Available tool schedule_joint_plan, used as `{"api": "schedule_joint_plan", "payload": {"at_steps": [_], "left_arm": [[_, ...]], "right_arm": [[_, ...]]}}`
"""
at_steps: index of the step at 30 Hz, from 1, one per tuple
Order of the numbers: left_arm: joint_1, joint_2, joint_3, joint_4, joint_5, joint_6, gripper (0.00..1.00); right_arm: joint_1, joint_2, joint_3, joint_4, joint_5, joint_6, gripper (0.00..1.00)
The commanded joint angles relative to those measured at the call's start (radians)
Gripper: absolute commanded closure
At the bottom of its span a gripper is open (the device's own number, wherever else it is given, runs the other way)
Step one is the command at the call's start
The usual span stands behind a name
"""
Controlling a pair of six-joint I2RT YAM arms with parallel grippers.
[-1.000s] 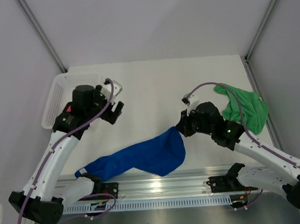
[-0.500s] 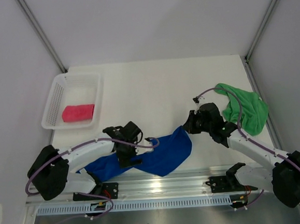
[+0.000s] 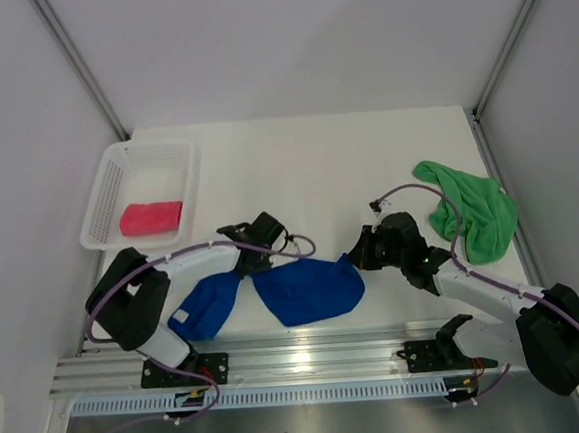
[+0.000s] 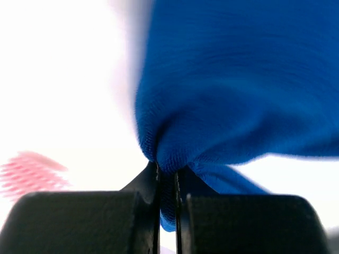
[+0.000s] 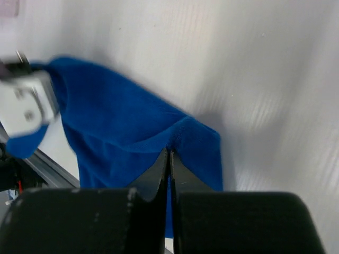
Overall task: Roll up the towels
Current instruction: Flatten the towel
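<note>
At the near edge of the table (image 3: pixel 295 156): the blue towel (image 3: pixel 310 290) lies bunched between the two arms, just beyond the aluminium rail (image 3: pixel 310 355); it is held at two places.
Change over the last second: one second ago the left arm was up by the basket (image 3: pixel 107 191) and the cloth was drawn out as a single long strip; half a second ago that arm had come down onto the middle of the strip; now the cloth is gathered into two lobes, one on each side of the left arm's grip.
Left gripper (image 4: pixel 167 169): closed to a thin slit on a pinched fold of blue cloth at the far edge, about mid-length.
Right gripper (image 5: pixel 168 153): fingers nearly together, nipping the right-hand edge of the same cloth.
Meaning for the task: judged as a two-handed hold now in place; the cloth is neither flat nor rolled, so spreading probably comes next.
Long axis: runs left to right, roughly parallel to the table's near edge; it is shorter than one second ago.
Ends: the left lobe, which carries a white label (image 3: pixel 182 316), points toward the left arm's base; the right end points at the right arm's fingers.
Pink towel (image 3: pixel 151 217): a compact bundle inside the basket; judged finished.
Green towel (image 3: pixel 475 217): a loose heap at the right side, well apart from the blue one; judged not yet handled.
Risk: the small bites of cloth may slip if the arms pull apart sharply.
</note>
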Motion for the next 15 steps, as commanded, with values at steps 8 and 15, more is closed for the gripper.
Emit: {"api": "schedule_joint_plan", "payload": {"at_steps": [8,15], "left_arm": [[0.084,0.260,0.420,0.443,-0.220,0.178,0.12],[0.087,-0.069,0.390,0.035,0.227,0.039,0.01]], "right_arm": [[0.048,0.193,-0.010,0.320,0.006,0.178,1.00],[0.047,0.166,-0.048,0.373,0.076,0.226,1.00]]}}
